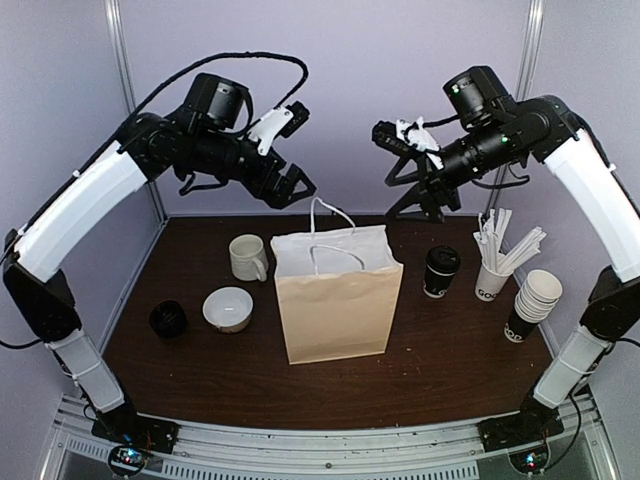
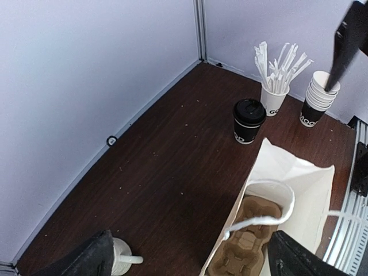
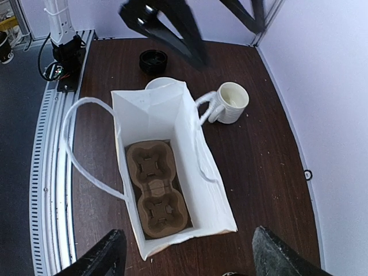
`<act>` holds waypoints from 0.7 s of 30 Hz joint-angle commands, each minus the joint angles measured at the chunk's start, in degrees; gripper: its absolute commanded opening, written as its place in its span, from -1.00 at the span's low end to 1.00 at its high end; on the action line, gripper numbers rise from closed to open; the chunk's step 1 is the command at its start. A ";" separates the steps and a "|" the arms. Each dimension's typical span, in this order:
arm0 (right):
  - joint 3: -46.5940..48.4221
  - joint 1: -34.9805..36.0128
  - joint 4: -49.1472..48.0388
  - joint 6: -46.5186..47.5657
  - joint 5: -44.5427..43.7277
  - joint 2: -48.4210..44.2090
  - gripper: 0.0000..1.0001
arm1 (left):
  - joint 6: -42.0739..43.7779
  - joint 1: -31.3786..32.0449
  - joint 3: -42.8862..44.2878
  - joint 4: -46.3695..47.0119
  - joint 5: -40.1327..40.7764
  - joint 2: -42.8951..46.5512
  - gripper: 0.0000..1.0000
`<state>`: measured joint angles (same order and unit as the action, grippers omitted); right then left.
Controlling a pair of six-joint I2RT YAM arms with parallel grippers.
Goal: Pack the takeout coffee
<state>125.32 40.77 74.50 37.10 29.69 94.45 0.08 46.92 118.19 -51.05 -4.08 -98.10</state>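
Note:
The takeout coffee (image 1: 441, 271), a black cup with a black dome lid, stands upright on the table just right of the white paper bag (image 1: 335, 295). It also shows in the left wrist view (image 2: 249, 121). The bag stands open with a brown cup carrier (image 3: 156, 190) flat on its bottom. My left gripper (image 1: 295, 187) is open and empty, high above the bag's back left. My right gripper (image 1: 418, 200) is open and empty, high above and behind the coffee. In the wrist views each gripper, left (image 2: 190, 265) and right (image 3: 192, 265), has its jaws spread wide.
A cream mug (image 1: 248, 257), a white bowl (image 1: 228, 308) and a small black lid (image 1: 168, 319) sit left of the bag. A cup of white straws (image 1: 492, 275) and a stack of lidless cups (image 1: 530, 305) stand at the right. Walls close in at back and sides.

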 commanded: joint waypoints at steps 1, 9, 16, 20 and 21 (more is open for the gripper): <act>-4.90 -5.67 0.51 -1.71 3.47 -4.48 0.56 | 5.83 -0.25 -10.05 7.67 8.27 10.26 0.95; -14.41 -15.40 -2.21 -2.23 0.41 -7.52 0.55 | 7.05 -1.01 -25.09 17.38 18.82 16.14 0.95; -12.86 -20.58 1.65 1.33 -8.30 -0.41 0.76 | 2.82 -1.32 -34.34 24.87 19.31 22.98 0.95; -7.14 -20.73 7.00 3.54 -14.62 7.81 0.81 | 2.70 -1.56 -37.32 27.83 19.46 26.17 0.95; -5.79 -20.73 7.82 3.95 -16.15 9.90 0.81 | 2.85 -1.56 -37.26 27.60 19.58 26.39 0.95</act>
<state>114.93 20.23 76.88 38.41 21.87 97.73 3.97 45.84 81.41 -31.38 13.89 -75.00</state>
